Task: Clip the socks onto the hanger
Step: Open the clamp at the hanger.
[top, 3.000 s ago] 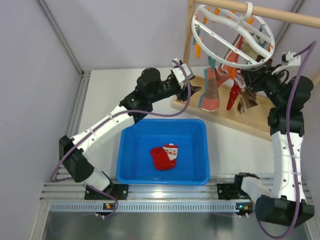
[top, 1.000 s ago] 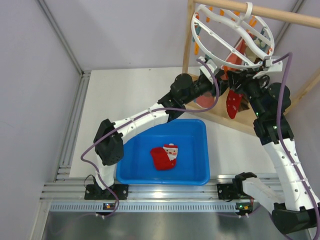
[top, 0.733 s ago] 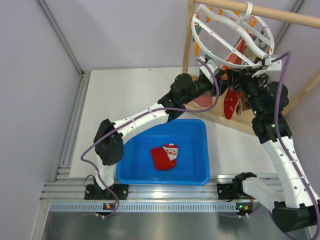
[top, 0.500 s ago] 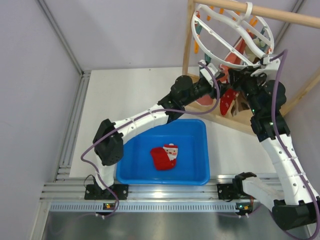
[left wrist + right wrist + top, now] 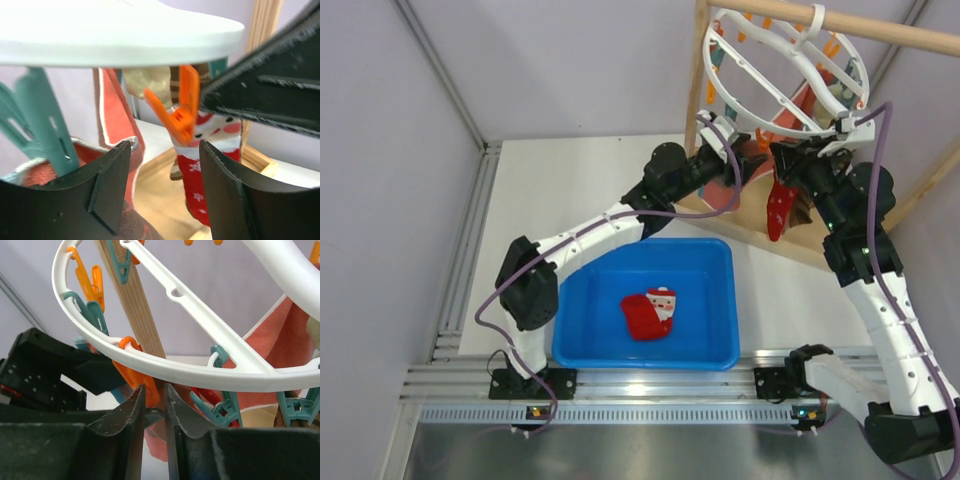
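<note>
The white ring hanger (image 5: 750,100) hangs from the wooden bar at the top right. A red Santa sock (image 5: 778,212) hangs under its near rim. In the left wrist view an orange clothespin (image 5: 182,114) bites the cuff of this sock (image 5: 200,175). My right gripper (image 5: 788,165) is shut at the sock's top, with its jaws (image 5: 154,387) just under the ring (image 5: 200,367) and the orange clothespin (image 5: 142,382). My left gripper (image 5: 735,152) is open and empty, and its jaws (image 5: 166,150) stand a little short of the clip. A second Santa sock (image 5: 650,313) lies in the blue bin.
The blue bin (image 5: 570,330) sits in front of the arms. Salmon-pink socks (image 5: 725,195) hang to the left of the red one, close to my left fingers (image 5: 112,185). The wooden stand's post (image 5: 700,60) and base (image 5: 820,245) are behind. Teal clothespins (image 5: 225,407) line the rim.
My left arm reached in to the hanger's rim, then drew back a little to the left. The right gripper moved a little to the left at the rim, and the red sock now hangs straight.
</note>
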